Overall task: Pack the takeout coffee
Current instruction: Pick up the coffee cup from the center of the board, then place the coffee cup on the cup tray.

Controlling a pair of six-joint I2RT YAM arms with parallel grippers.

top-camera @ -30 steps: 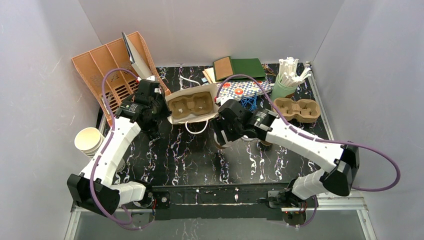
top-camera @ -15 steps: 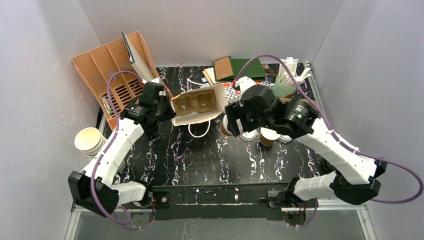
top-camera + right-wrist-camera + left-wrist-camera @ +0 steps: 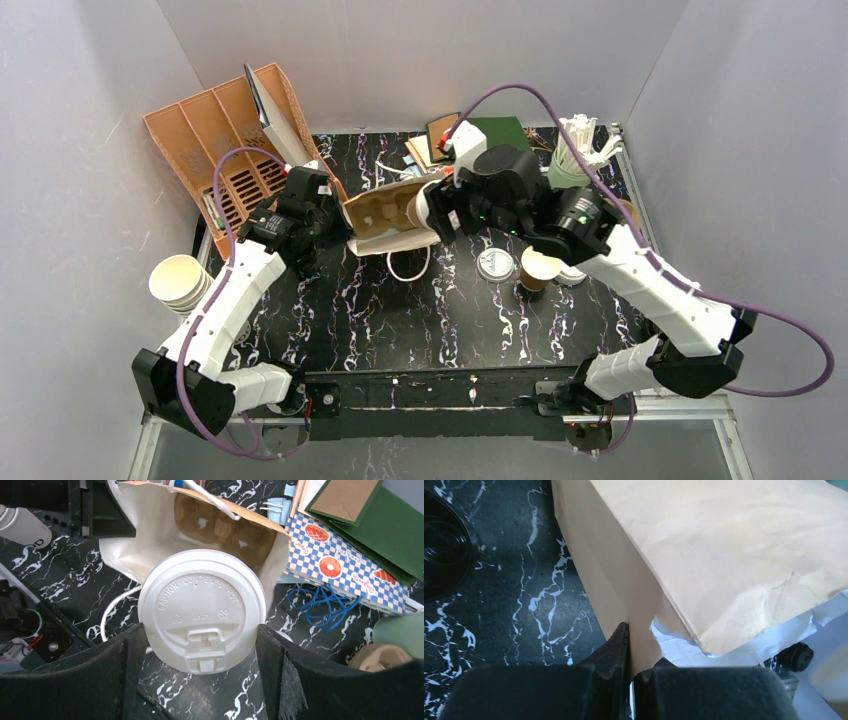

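My right gripper (image 3: 435, 212) is shut on a takeout coffee cup, gripped just under its white lid (image 3: 202, 612), and holds it above the table at the mouth of the tan paper bag (image 3: 395, 232). The bag lies tipped with its opening toward the right, and a brown cup carrier (image 3: 225, 530) sits inside it. My left gripper (image 3: 638, 642) is shut on the bag's left edge (image 3: 644, 625) and also shows in the top view (image 3: 328, 222). An open tan cup (image 3: 538, 270) stands on the table next to a loose white lid (image 3: 495, 265).
An orange divider rack (image 3: 215, 140) stands back left, with a stack of cream cups (image 3: 178, 280) at the left edge. A green cup of stirrers (image 3: 572, 165), green booklets (image 3: 495, 135), a checkered packet (image 3: 345, 572) and a blue cord (image 3: 325, 605) lie at the back right.
My right arm has lifted the lidded cup off the table and raised it to the bag's mouth. The left gripper has tipped the bag's opening toward the right.
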